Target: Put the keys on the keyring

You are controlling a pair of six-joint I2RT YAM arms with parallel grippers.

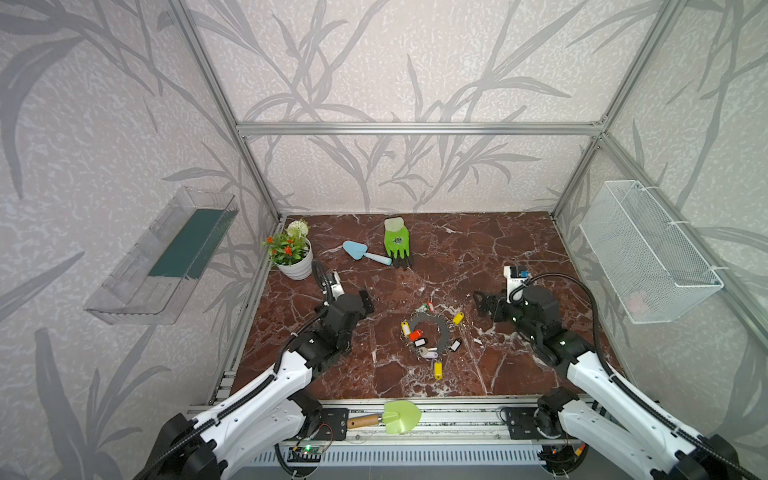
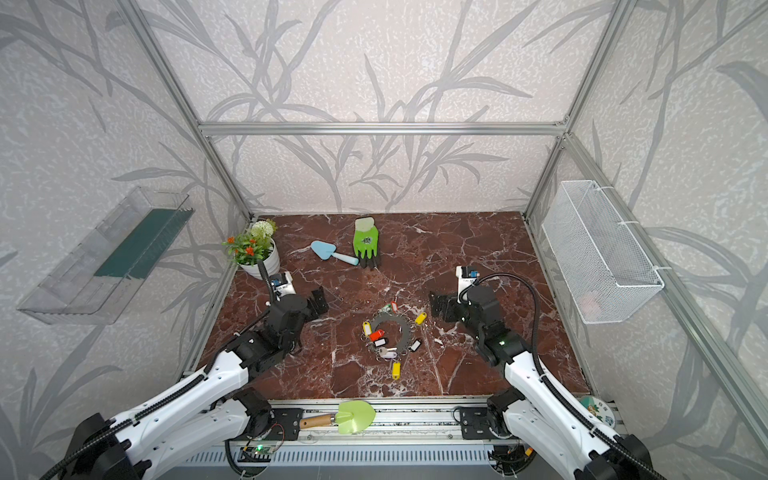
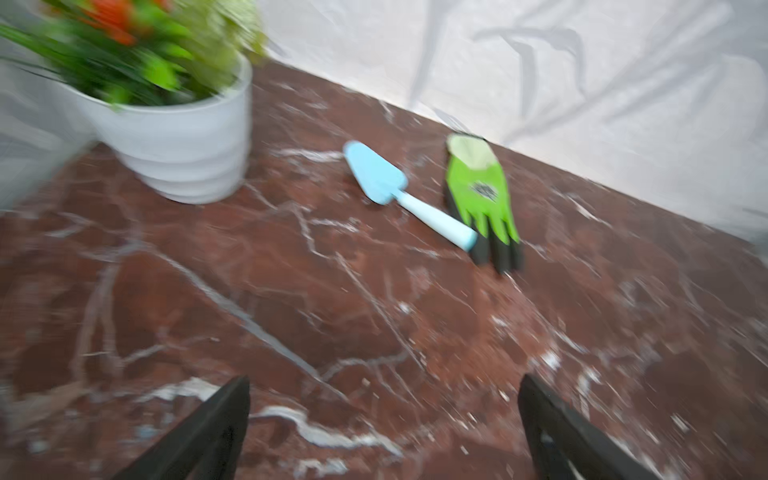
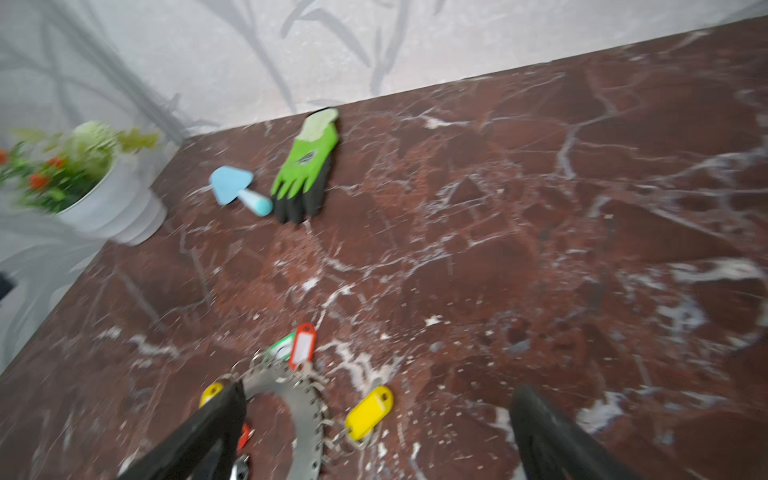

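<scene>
This is a robot test cell in a lab: aluminium framing (image 1: 415, 128) holds leaf-print wall panels (image 1: 374, 62) around a marble-look worktop (image 1: 498, 257). Two arms (image 1: 266, 386) bolt to its near rail (image 1: 457, 415).

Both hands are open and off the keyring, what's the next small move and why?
Probably draw the left hand and right hand back to rest: both are open and empty, and the keys all lie at the rim of the keyring, none stray. Whether each is hooked on, I cannot tell.

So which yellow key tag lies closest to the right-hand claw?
The yellow tag on the ring's right side, nearest the right gripper; the other two sit at its left and front edges.
</scene>
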